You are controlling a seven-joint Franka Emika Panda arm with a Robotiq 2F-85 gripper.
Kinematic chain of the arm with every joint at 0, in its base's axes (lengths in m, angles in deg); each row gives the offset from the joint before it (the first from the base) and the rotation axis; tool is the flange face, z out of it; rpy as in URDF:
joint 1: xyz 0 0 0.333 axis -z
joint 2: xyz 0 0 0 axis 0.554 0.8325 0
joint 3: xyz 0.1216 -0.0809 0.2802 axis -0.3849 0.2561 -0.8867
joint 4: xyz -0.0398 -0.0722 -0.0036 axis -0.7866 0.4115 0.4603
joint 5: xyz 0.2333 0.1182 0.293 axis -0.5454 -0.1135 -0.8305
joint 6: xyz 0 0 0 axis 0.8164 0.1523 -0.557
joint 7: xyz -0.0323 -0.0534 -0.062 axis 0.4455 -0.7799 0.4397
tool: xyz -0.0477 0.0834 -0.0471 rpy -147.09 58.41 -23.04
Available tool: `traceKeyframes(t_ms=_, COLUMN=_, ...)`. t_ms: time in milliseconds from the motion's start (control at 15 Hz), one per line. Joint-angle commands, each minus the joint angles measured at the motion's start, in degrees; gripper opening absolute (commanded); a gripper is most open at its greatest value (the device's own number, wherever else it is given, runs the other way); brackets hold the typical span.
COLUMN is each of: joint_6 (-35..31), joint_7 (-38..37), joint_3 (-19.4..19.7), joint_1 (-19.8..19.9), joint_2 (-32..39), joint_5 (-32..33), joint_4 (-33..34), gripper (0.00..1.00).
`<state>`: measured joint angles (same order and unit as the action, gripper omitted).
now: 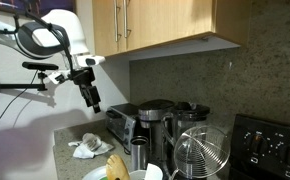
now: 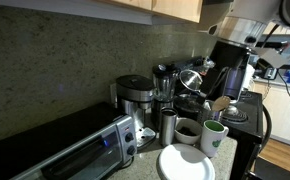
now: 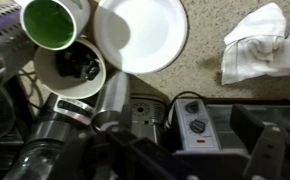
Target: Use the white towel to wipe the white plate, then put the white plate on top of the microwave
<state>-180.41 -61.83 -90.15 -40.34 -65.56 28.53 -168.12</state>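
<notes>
My gripper (image 1: 92, 100) hangs in the air above the surface (image 3: 200, 70) with nothing in it. Its dark fingers point down, and they stand fully open. At the upper right in the wrist view lies the white towel (image 3: 257, 45), crumpled on the speckled stone and untouched, well apart from the white plate (image 3: 140, 33), which sits flat and empty near the front edge. So I judge that nothing of the task is done: the towel is not yet picked up, the plate not wiped, and the top of the microwave (image 2: 65, 150) is bare. Around the plate it is crowded. A green mug (image 3: 53, 22) overlaps its rim in the wrist view, a white cup (image 3: 75, 65) with something dark inside stands just beside that, and a steel tumbler (image 3: 110, 95) rises between the plate and the microwave. Any of these could be knocked when I wipe or lift. Farther back stand the coffee maker (image 2: 135, 95) and a glass carafe (image 1: 200, 150), with the stove (image 1: 270, 145) beyond them.
</notes>
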Motion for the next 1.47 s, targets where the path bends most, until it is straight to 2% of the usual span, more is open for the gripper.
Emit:
traceKeyframes(t_ms=0, joint_6=-9.91, joint_7=2.2, joint_3=-1.49, joint_1=-4.48, joint_2=6.02, joint_5=-4.91, joint_4=-2.04, gripper=1.0)
traceKeyframes(t_ms=400, joint_6=-29.39, joint_7=6.95, joint_3=-4.5, joint_1=-13.65, joint_2=19.93, joint_5=-10.96, joint_4=-5.15, gripper=1.0)
traceKeyframes(t_ms=667, joint_6=-37.09, joint_7=11.84, joint_3=-5.7, joint_1=-18.53, joint_2=30.98, joint_5=-16.22, joint_4=-4.61, gripper=1.0)
traceKeyframes(t_ms=867, joint_6=-42.0, joint_7=13.86, joint_3=-8.39, joint_1=-18.93, joint_2=38.04, joint_5=-17.77, joint_4=-4.33, gripper=1.0)
traceKeyframes(t_ms=1200, joint_6=-48.18, joint_7=13.3, joint_3=-14.16, joint_1=-16.23, joint_2=46.21, joint_5=-16.99, joint_4=-2.29, gripper=1.0)
traceKeyframes(t_ms=1267, joint_6=-49.73, joint_7=13.36, joint_3=-12.55, joint_1=-18.27, joint_2=47.32, joint_5=-17.04, joint_4=-1.98, gripper=1.0)
traceKeyframes(t_ms=1400, joint_6=-53.16, joint_7=12.35, joint_3=-12.64, joint_1=-18.52, joint_2=49.09, joint_5=-15.91, joint_4=-1.19, gripper=1.0)
